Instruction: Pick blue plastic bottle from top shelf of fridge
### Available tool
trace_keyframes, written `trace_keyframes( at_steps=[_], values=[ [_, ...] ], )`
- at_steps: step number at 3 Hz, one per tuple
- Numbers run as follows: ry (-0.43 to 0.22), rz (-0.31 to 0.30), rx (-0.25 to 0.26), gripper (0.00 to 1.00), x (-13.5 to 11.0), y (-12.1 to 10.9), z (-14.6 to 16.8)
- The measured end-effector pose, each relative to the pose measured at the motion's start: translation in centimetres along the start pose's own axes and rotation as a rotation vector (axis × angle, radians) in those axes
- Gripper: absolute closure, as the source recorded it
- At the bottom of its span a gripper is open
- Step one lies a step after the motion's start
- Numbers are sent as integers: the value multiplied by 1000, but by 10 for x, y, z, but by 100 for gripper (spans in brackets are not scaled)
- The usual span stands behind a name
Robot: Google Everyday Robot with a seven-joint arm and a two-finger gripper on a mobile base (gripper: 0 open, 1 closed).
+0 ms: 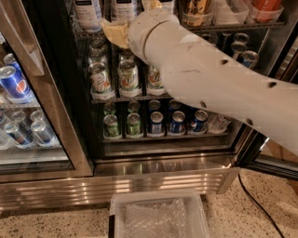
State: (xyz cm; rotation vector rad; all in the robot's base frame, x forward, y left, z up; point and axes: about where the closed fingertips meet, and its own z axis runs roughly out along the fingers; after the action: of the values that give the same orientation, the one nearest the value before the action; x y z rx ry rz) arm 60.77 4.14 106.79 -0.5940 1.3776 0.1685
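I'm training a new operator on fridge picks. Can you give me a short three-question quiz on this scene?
1. True or false: the gripper is down at the bottom rack of cans.
2. What stands on the top shelf? A) cartons B) large bottles C) bowls
3. Fill in: the clear bin lies on the floor before the ____.
Key: 1 false, it is up by the blue plastic bottle; 2 B; 3 fridge.
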Motion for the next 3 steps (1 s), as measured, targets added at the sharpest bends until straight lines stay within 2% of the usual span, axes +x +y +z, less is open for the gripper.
trace_keyframes(
  at_steps=[1,3],
  values=[
    [-15,-14,16,32,-2,8,23],
    [-39,-4,60,33,-22,21,51]
  ],
)
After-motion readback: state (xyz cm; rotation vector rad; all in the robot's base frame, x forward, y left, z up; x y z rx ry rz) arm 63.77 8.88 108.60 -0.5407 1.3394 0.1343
